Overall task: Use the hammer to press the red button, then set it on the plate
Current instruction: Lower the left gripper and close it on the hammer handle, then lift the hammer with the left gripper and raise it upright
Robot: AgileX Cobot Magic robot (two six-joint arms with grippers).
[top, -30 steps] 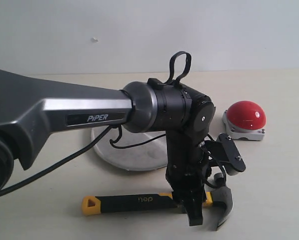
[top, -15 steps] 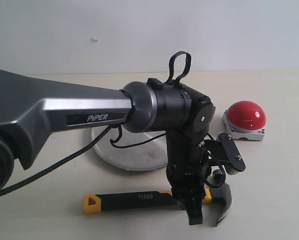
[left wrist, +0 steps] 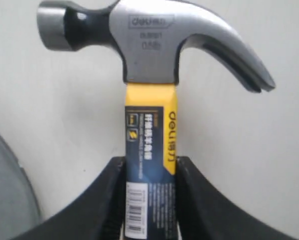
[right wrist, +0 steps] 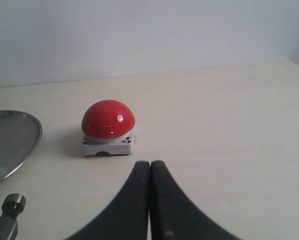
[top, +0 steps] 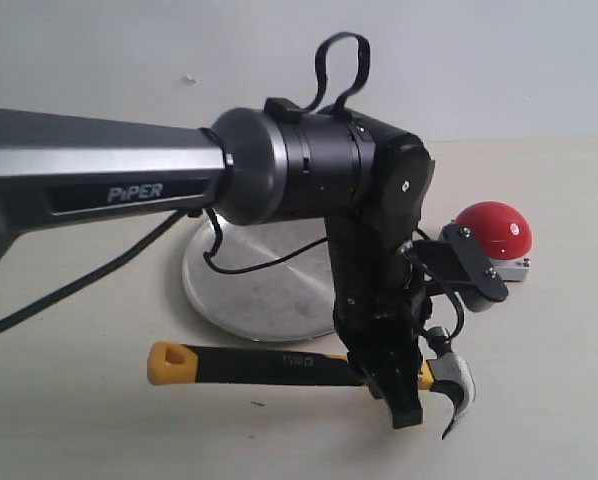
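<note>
The hammer (top: 259,366) hangs level just above the table near its front edge, with its steel head (top: 457,385) to the right. My left gripper (top: 404,395) comes down from above and is shut on the hammer (left wrist: 150,130) handle just below the head, a finger on each side of the yellow label. Behind the arm lies the round steel plate (top: 249,290). The red button (top: 494,228) sits on its grey base at the right, partly hidden by the wrist camera mount. My right gripper (right wrist: 149,164) is shut and empty, a short way in front of the red button (right wrist: 108,120).
A black cable loops from the left arm over the plate (right wrist: 9,135). The hammer's striking face (right wrist: 7,220) shows at the corner of the right wrist view. Bare table lies to the right of the button and in front of the hammer.
The left jaws have closed on the handle and the arm has risen, lifting the hammer off the table. The yellow handle end is now higher and a little further left.
</note>
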